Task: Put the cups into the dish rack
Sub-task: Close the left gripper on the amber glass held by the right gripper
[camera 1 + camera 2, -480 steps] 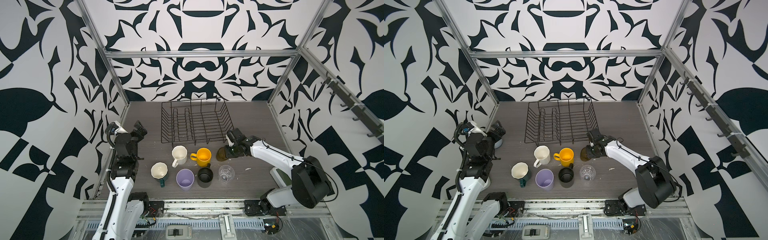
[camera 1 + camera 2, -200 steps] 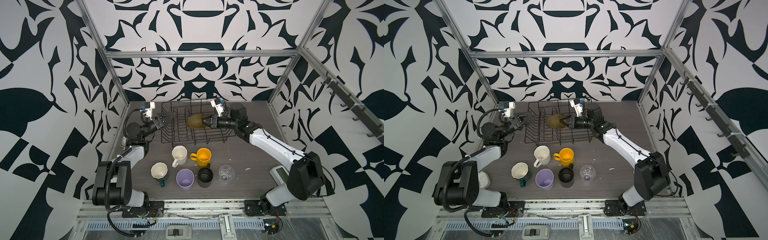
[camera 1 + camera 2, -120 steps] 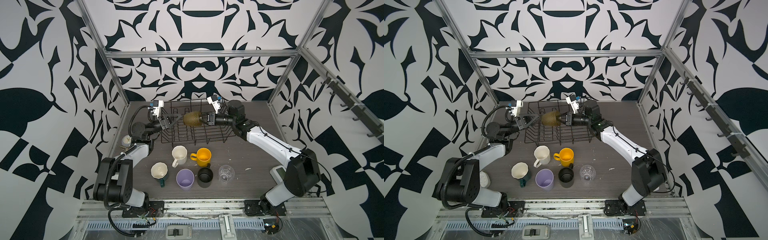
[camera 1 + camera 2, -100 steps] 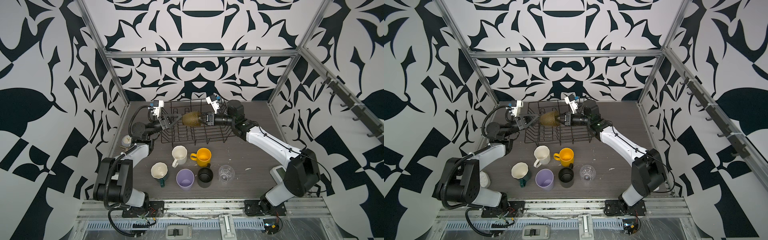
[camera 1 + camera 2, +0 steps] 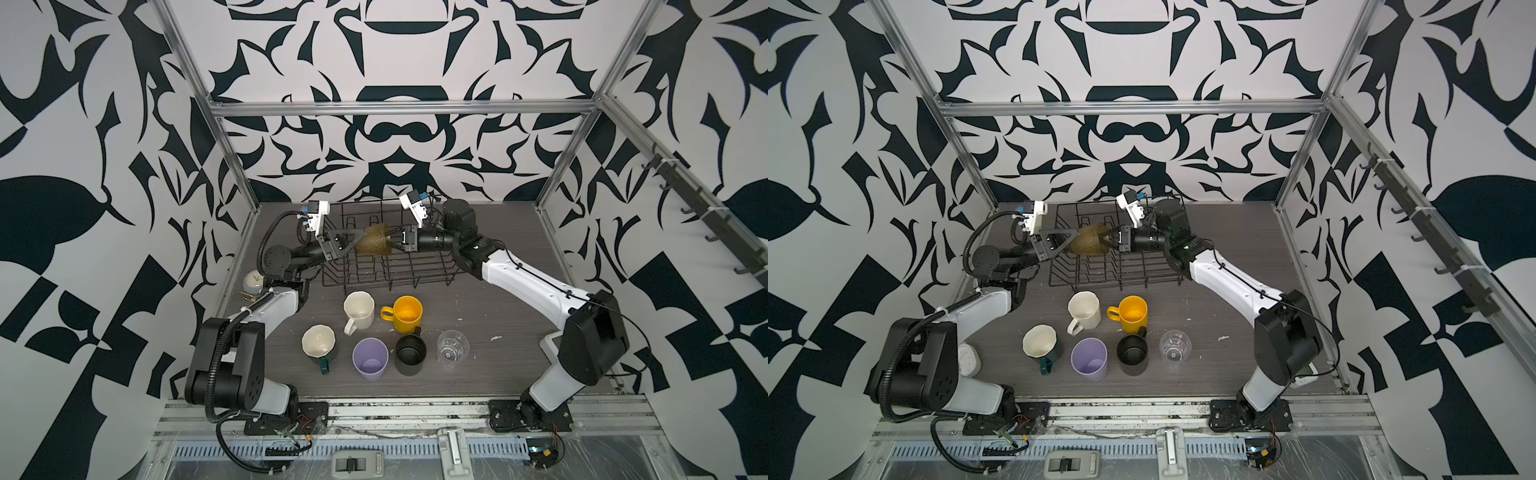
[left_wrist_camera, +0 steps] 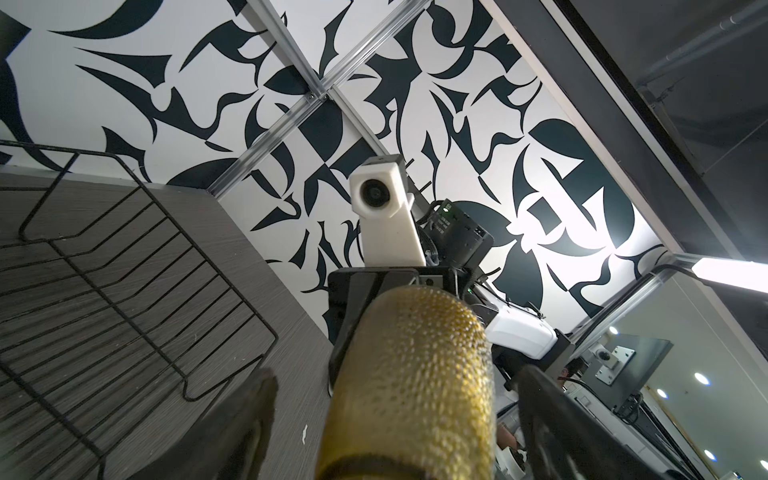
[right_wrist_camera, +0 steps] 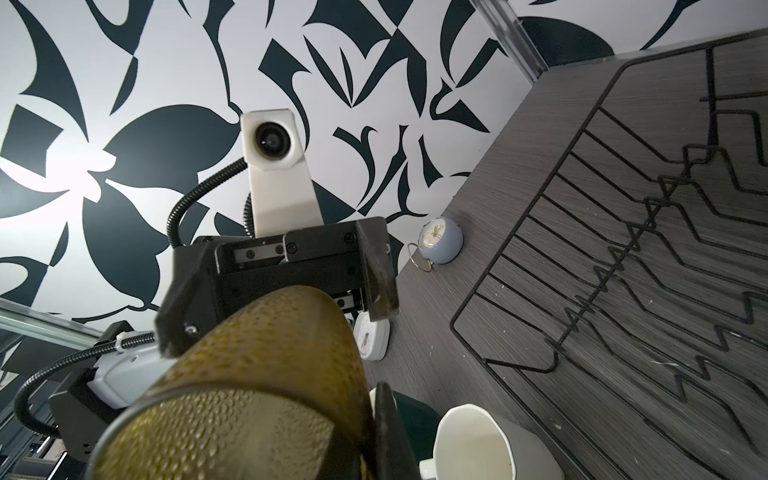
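My right gripper (image 5: 395,244) is shut on the rim of the amber tumbler (image 5: 374,245), which lies sideways in the air above the dish rack (image 5: 415,266). In the right wrist view one finger (image 7: 386,428) presses the outside of the tumbler's (image 7: 257,374) wall. My left gripper (image 5: 353,243) is open around the tumbler's base end. In the left wrist view gaps show between its fingers (image 6: 249,415) and the tumbler (image 6: 411,374). On the table in front of the rack stand the cream mug (image 5: 358,309), yellow mug (image 5: 407,313), dark-green mug (image 5: 318,345), lilac tumbler (image 5: 370,359), black mug (image 5: 410,353) and clear tumbler (image 5: 452,348).
A round clock (image 5: 253,281) with a key ring sits by the left wall beside the rack. A square white clock (image 5: 969,359) lies near the left arm's base. A small white device (image 5: 550,345) sits behind the right arm's base. Patterned walls close in three sides.
The right gripper has carried the amber tumbler leftward over the rack. The left gripper has come in from the left, and its open fingers now flank the tumbler's base.
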Action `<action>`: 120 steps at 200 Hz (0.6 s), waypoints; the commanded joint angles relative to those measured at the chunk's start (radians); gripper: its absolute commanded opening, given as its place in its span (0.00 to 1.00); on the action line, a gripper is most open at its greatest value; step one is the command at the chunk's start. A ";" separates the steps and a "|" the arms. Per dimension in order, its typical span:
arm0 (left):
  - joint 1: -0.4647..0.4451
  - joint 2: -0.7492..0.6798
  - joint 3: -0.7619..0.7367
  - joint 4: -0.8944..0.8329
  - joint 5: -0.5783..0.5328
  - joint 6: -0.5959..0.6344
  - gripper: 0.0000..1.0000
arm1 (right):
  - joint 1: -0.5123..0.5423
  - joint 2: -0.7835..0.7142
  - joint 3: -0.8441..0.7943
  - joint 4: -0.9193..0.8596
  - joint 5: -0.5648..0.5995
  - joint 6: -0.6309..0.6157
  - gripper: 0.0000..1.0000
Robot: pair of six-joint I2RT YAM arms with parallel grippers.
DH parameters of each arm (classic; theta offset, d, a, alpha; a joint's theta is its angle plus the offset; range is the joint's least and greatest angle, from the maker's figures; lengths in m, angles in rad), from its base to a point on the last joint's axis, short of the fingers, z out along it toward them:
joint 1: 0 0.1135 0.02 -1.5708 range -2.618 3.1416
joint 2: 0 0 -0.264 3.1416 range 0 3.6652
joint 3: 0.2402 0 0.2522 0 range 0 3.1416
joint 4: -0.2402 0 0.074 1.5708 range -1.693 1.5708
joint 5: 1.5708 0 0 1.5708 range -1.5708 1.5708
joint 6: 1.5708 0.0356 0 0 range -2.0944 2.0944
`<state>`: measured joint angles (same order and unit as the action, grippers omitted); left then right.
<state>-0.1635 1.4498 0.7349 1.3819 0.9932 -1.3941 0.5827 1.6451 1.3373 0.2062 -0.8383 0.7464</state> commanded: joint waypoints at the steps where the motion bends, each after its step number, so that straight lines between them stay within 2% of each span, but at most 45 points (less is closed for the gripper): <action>1: -0.012 -0.030 -0.007 0.059 0.028 0.004 0.93 | 0.006 -0.004 0.059 0.062 -0.017 0.016 0.00; 120: -0.040 -0.063 -0.012 0.059 0.090 0.029 0.86 | 0.007 0.065 0.113 0.076 -0.025 0.049 0.00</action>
<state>-0.1837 1.4223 0.7269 1.3792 1.0222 -1.3666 0.5900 1.7088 1.3987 0.2310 -0.8795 0.7876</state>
